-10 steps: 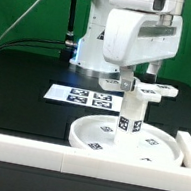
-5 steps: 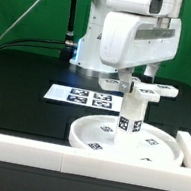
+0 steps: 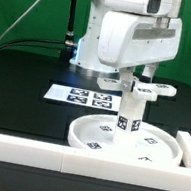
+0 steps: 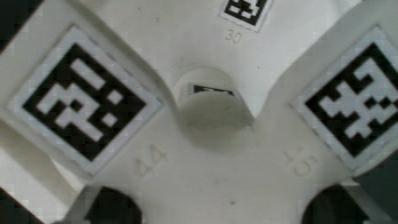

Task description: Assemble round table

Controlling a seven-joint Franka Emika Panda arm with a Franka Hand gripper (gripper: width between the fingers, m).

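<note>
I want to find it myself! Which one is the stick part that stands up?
Find the big round white disc at the front of the black table. The short thick post stands upright in its middle, under the gripper. Unlike the flat parts nearby, it is upright, with square tags on its sides.

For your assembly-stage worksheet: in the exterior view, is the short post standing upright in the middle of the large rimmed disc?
Yes: the post stands upright at the centre of the disc, with the cross-shaped piece at its top.
</note>
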